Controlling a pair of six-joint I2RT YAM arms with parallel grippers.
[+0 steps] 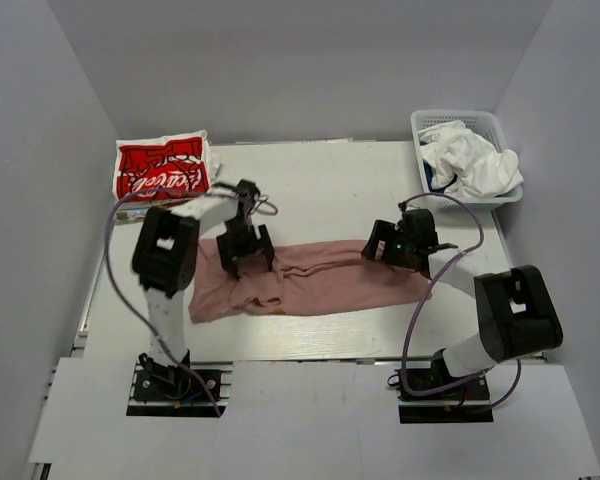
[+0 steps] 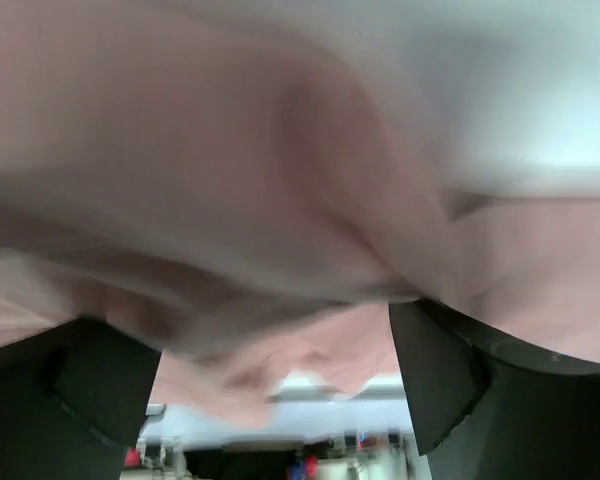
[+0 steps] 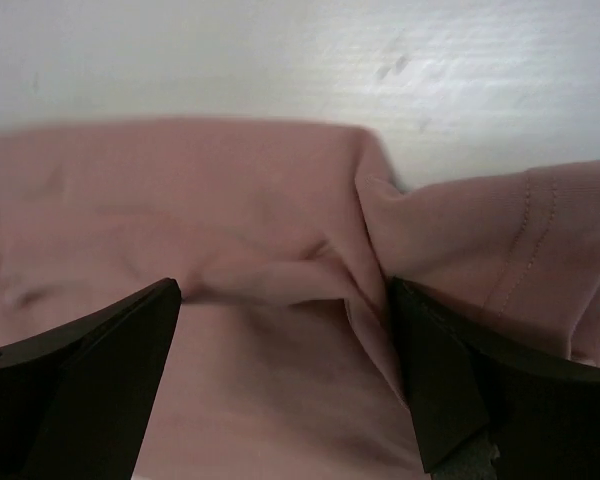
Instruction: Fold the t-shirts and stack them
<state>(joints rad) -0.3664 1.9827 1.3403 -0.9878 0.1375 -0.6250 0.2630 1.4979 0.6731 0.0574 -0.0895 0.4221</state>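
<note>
The dusty pink t-shirt (image 1: 325, 282) lies in a long band across the middle of the table (image 1: 330, 190). My left gripper (image 1: 245, 250) is over its left part. In the left wrist view its jaws stand wide apart (image 2: 275, 345), with blurred pink cloth (image 2: 230, 200) draped between and above them. My right gripper (image 1: 385, 246) is at the shirt's far right edge. It is open (image 3: 283, 290), fingers on either side of a raised ridge of pink cloth (image 3: 270, 275). A folded red t-shirt with white lettering (image 1: 162, 168) lies at the back left.
A white mesh basket (image 1: 458, 122) stands at the back right. It holds a crumpled white t-shirt (image 1: 475, 162) with a bit of navy cloth (image 1: 432, 180) under it. Grey walls close in the table on the left, right and back.
</note>
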